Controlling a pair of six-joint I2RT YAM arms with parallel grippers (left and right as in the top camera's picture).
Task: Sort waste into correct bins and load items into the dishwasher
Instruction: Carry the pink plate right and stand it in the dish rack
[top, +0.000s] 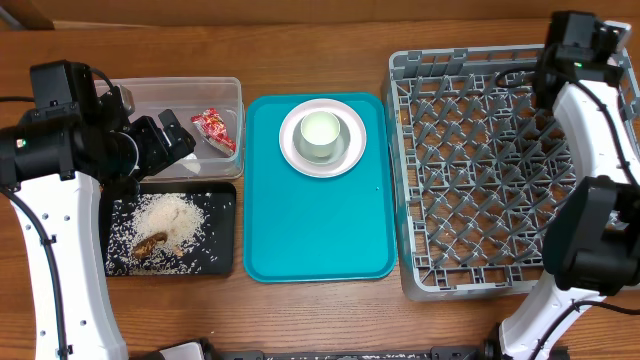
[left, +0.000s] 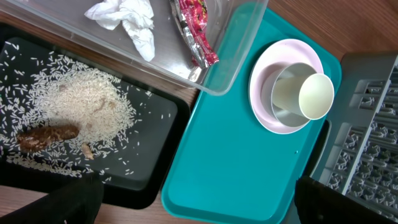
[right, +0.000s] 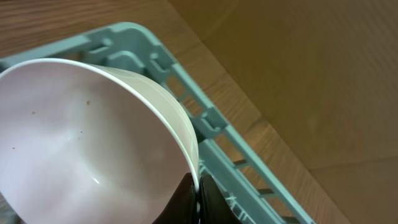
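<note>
Brown grained wood: the table (top: 320, 60), bearing every lot.

Left pincer (top: 178, 143): jaws spread wide, holding nothing, hanging over the clear tub (left: 217, 84).

Clear tub, directly beneath that pincer: one crumpled white napkin (left: 127, 18) and one crinkled red wrapper (left: 196, 31).

Black tray (top: 225, 250), on the near side of the left pincer, alongside the tub: a heap of loose white rice (left: 81, 102), scattered grains and one brown scrap (left: 46, 135).

Teal tray (top: 320, 230), right of the left pincer: a pale pink plate (left: 258, 102) with a white cup (left: 314, 96) on it.

Grey rack (top: 490, 170), pegged and latticed, reaching under the right pincer (right: 196, 193).

Right pincer: pressed together on the rim of a white bowl (right: 81, 137), flecked inside, above the rack's far corner.
</note>
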